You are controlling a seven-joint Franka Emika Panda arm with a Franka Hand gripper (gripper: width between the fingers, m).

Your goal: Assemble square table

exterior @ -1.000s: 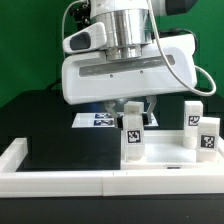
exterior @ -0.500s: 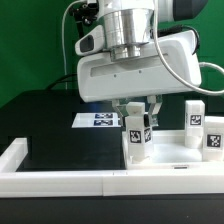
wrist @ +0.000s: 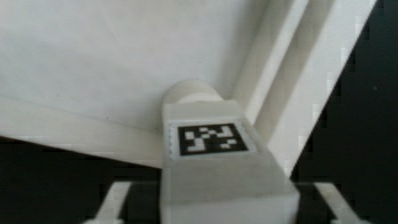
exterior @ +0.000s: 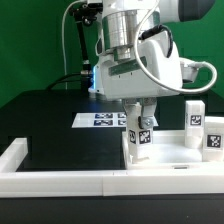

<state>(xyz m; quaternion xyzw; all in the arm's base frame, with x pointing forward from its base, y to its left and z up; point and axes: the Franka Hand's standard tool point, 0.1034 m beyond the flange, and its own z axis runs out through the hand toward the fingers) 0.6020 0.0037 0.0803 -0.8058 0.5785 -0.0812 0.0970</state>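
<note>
My gripper is shut on a white tagged leg block and holds it upright on the near corner of the white square slab, on the exterior view's right. In the wrist view the leg block fills the space between my pale fingers, with the gripper high on it, and the slab lies behind. Two more leg blocks stand upright at the exterior view's far right.
The long white U-shaped border wall runs along the front and up the exterior view's left. The marker board lies on the black table behind the gripper. A black cable stand rises at the back.
The hand has turned about its vertical axis from broadside to nearly edge-on. The leg block's tag has turned with it and shifted slightly toward the exterior view's left.
</note>
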